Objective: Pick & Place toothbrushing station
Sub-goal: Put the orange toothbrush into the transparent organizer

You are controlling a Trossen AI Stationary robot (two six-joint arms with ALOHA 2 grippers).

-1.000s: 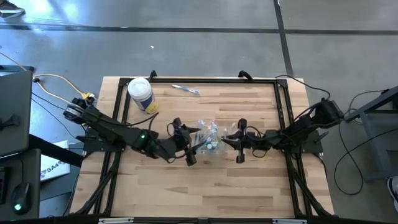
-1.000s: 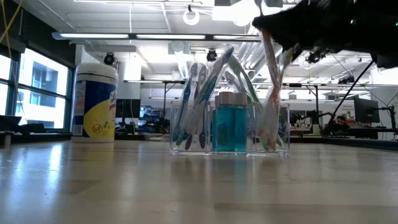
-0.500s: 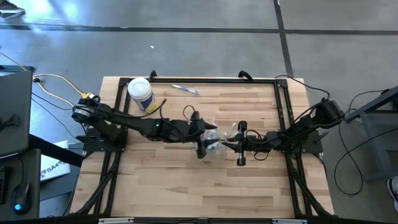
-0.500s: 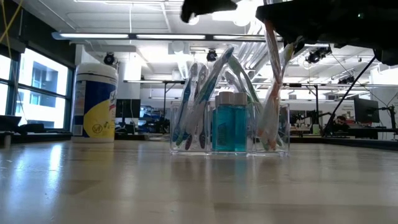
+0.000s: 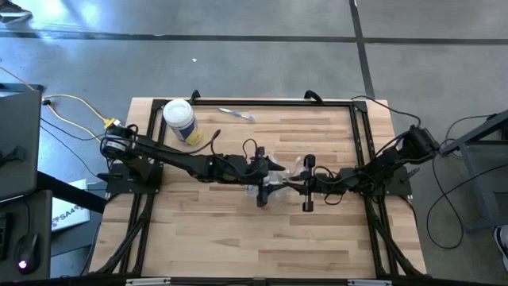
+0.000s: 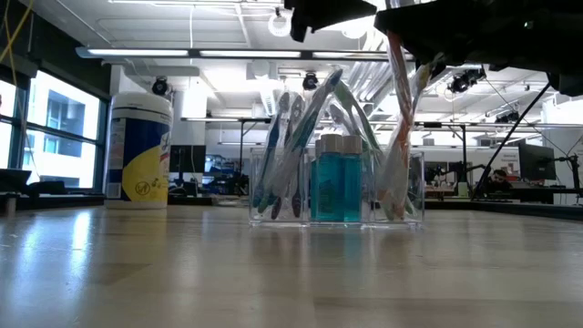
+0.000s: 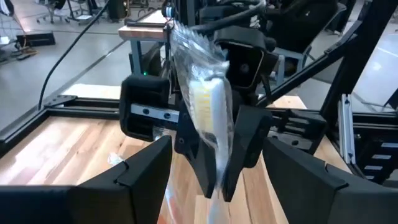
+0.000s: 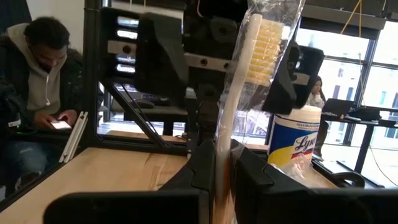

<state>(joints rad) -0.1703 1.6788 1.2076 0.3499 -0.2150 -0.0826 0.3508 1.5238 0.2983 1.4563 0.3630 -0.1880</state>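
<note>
The right gripper (image 5: pixel 305 184) sits over the middle of the table, its fingers closed on a wrapped toothbrush (image 8: pixel 239 93) that stands upright between them, pale handle below and yellowish bristles on top, in a clear plastic sleeve. The same brush shows in the left wrist view (image 7: pixel 211 118), held up between the two arms. The left gripper (image 5: pixel 265 184) reaches in from the opposite side and hovers just beside it above the holder, its fingers partly open with the brush between them, not yet closed on it. Directly under both grippers stands the clear plastic holder (image 6: pixel 337 189), upright on the wood near the table's centre. In the low view its compartments can be told apart: one end holds a leaning bunch of blue, green and white toothbrushes (image 6: pixel 293 150), the middle holds bottles of blue liquid (image 6: pixel 337 187) with pale caps, and the other end holds pink-handled brushes (image 6: pixel 397 155), one rising up to the dark gripper overhead. Both arms crowd the space above the holder and hide most of it from above. Well apart, near the far left corner of the table (image 5: pixel 238 238), stands a white-lidded wipes canister (image 5: pixel 179 119) with a yellow label, and a single small toothbrush (image 5: pixel 236 114) lies flat near the far edge. Beyond the table, the right wrist view shows a seated person (image 8: pixel 37 93) in a hooded top looking at a phone.
</note>
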